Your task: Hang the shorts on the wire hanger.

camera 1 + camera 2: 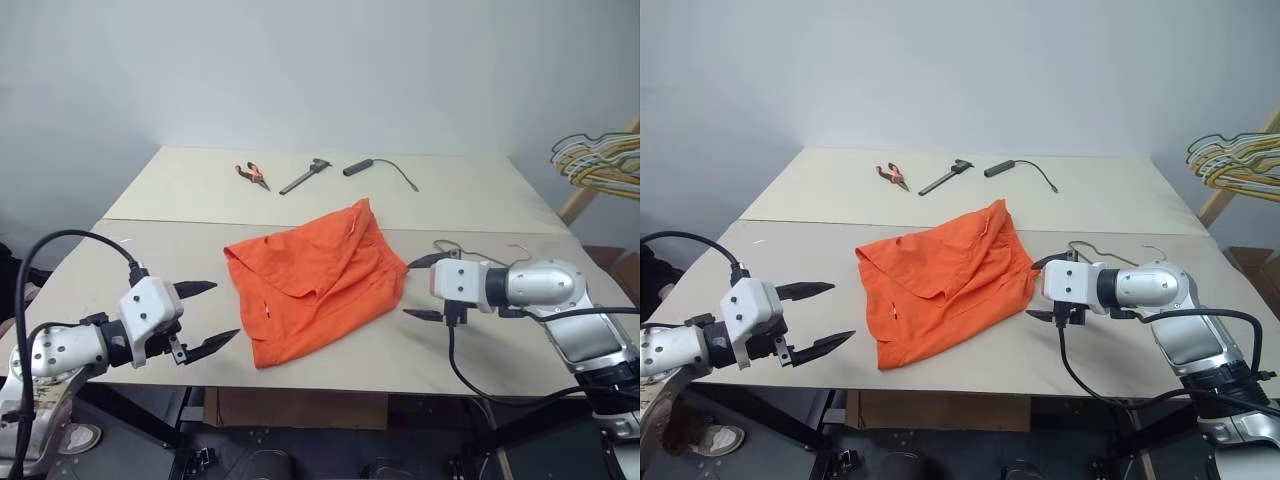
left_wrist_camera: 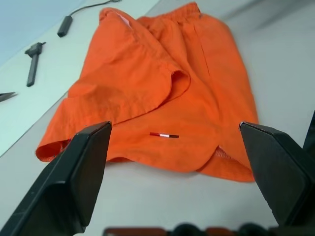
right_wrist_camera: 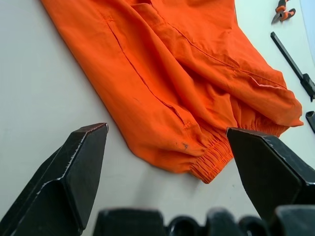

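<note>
Soft, even, bright light falls over the pale beige tabletop (image 1: 200,205), leaving faint, diffuse shadows and no glare. The crumpled bright orange fabric shorts (image 1: 315,275) look sharp; in the wrist views, close black fingers (image 2: 74,182) blur slightly.

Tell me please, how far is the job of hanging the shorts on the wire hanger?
Nothing looks done yet. The orange shorts lie crumpled on the table, off the wire hanger, which lies beside them behind the right arm. In hand: the left gripper and right gripper flank the shorts, both open and empty, apparently lining up a grasp. Left: grasping the shorts, picking up the hanger and hanging them on it.
</note>
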{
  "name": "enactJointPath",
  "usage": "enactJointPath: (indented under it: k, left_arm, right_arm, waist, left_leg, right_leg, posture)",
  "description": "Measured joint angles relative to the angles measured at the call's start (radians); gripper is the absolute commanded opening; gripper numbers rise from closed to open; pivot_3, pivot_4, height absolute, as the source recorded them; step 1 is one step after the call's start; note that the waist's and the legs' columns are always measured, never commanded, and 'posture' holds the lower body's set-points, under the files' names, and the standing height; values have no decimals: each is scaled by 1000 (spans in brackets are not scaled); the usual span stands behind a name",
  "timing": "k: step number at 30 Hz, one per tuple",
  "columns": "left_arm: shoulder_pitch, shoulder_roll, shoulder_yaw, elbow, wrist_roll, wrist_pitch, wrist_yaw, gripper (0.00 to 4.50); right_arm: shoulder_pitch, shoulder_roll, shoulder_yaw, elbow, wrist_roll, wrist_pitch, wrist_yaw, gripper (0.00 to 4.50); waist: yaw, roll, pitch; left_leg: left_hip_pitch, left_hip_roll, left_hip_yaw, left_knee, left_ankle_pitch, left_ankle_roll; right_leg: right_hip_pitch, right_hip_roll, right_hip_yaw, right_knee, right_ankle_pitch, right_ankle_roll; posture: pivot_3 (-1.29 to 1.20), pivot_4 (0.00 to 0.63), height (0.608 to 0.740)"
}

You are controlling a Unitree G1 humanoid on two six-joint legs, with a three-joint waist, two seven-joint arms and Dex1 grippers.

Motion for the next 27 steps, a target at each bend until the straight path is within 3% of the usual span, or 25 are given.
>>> enactJointPath:
  k: [5, 12, 25, 27]
  left_arm:
    - [32, 23, -90, -8, 5, -14, -79, 4500]
    - [-55, 15, -278, 105, 140, -105, -97, 4500]
    - [-169, 4, -427, 251, 224, -42, -105, 4500]
    - [-173, 3, -438, 271, 235, -41, -105, 4113]
  right_arm:
    - [15, 0, 0, -13, 0, 13, -7, 4465]
    - [22, 2, 0, -41, -2, 35, -40, 4465]
    - [53, 6, -1, -79, -23, 59, -73, 4465]
    - [53, 6, -1, -83, -26, 61, -74, 4500]
  waist:
    - [-19, 0, 0]
    - [-31, 0, 0]
    - [-66, 0, 0]
    - [-71, 0, 0]
  left_leg:
    - [0, 0, 0, 0, 0, 0]
    - [1, 1, 0, 0, 0, 0]
    - [0, 0, 0, 0, 0, 0]
    - [0, 0, 0, 0, 0, 0]
  right_leg:
    - [0, 0, 0, 0, 0, 0]
    - [0, 1, 0, 1, 0, -1]
    - [0, 1, 1, 1, 0, 0]
    - [0, 1, 1, 1, 0, 0]
  posture:
    - [159, 0, 740]
    - [137, 0, 740]
    - [111, 0, 740]
    - [114, 0, 740]
